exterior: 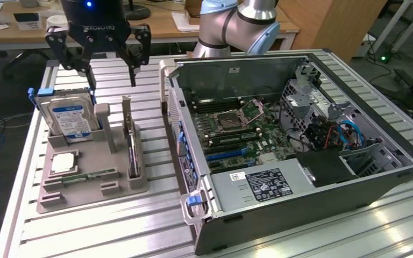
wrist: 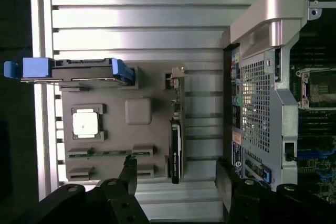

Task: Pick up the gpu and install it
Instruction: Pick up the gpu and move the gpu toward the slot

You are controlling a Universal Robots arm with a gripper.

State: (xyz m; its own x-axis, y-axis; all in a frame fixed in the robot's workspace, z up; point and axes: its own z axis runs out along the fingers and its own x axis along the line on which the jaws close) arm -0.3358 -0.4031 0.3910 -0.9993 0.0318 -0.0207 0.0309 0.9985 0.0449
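Note:
The gpu (exterior: 131, 148) is a thin dark card standing on its long edge in a slot of the grey holder tray (exterior: 120, 188), its silvery bracket end toward the far side. In the wrist view the gpu (wrist: 175, 148) runs as a narrow dark strip directly below the gap between my fingers. My gripper (exterior: 112, 79) hangs high above the gpu, open, with nothing between its fingers (wrist: 129, 174). Seen from the wrist, the gripper (wrist: 176, 177) straddles the line of the card without touching it.
An open computer case (exterior: 285, 134) lies to the exterior view's right of the tray, motherboard (exterior: 235, 126) exposed. The tray also holds an upright hard drive (exterior: 70, 115) with blue clips, a processor chip (exterior: 63, 163) and a green memory stick (exterior: 88, 176). Everything rests on a ribbed aluminium table (exterior: 106, 231).

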